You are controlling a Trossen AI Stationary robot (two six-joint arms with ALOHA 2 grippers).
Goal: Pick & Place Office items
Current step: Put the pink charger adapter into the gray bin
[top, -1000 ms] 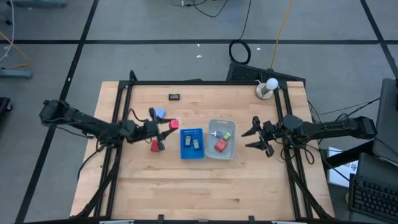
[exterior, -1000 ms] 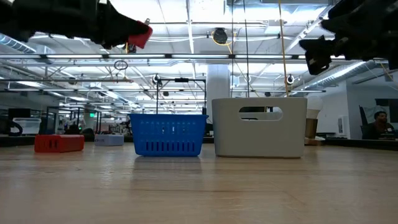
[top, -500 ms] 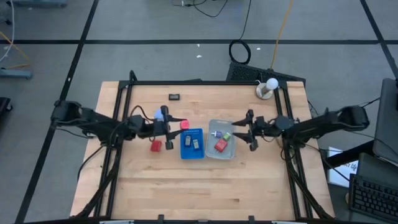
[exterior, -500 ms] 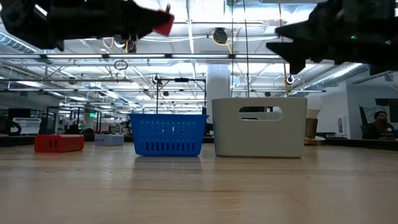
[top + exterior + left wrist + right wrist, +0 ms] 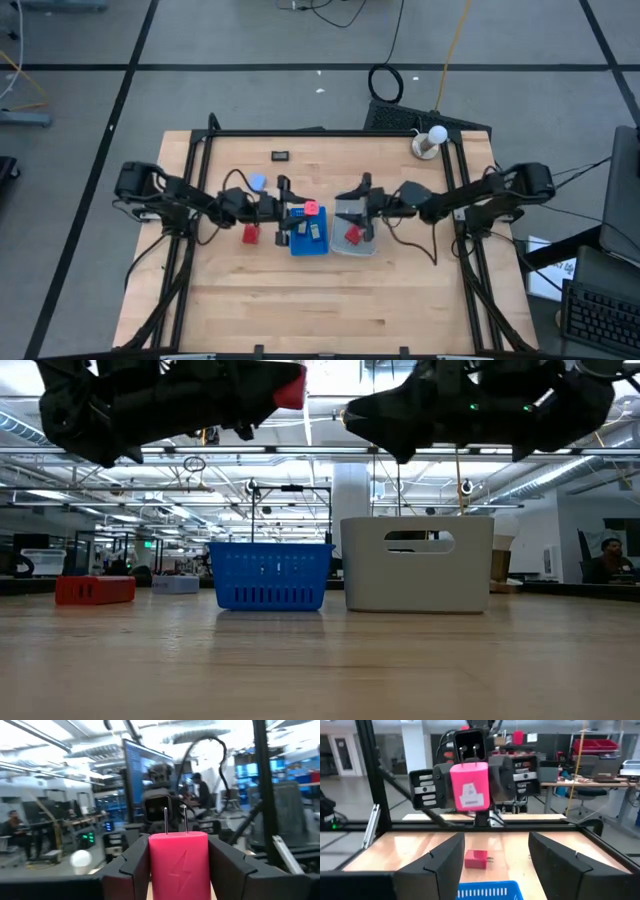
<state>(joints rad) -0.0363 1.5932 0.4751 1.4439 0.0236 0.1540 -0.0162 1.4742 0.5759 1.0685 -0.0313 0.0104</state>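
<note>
- My left arm reaches in from the left side of the desk (image 5: 400, 290), and my left tool (image 5: 303, 213) hangs in the air over the left rim of the blue ribbed tray (image 5: 309, 232).
- That tool is closed partway on a red plug block (image 5: 178, 865); its two dark fingers (image 5: 134, 863) press the block's sides, and the two metal prongs point up and away from my wrist.
- On the desk just left of the blue tray lies another red block (image 5: 250, 234), and a pale blue piece (image 5: 257, 182) sits a little farther back, near my left arm.
- Inside the blue tray I can see small flat items, but they are too small to tell apart.
- Just right of it stands the clear plastic tray (image 5: 357, 243), holding a red block (image 5: 352, 234); my arm hides the rest of that tray.
- My right arm comes in from the right side, and my right tool (image 5: 359, 210) hovers above the clear tray, with its jaws spread apart and nothing between them.
- From my right wrist I look straight at the held red block (image 5: 469, 785) in the left tool, with the lying red block (image 5: 476, 858) on the desk beyond the blue tray's rim.
- A small black flat piece (image 5: 280, 155) lies well apart, near the far edge of the desk.
</note>
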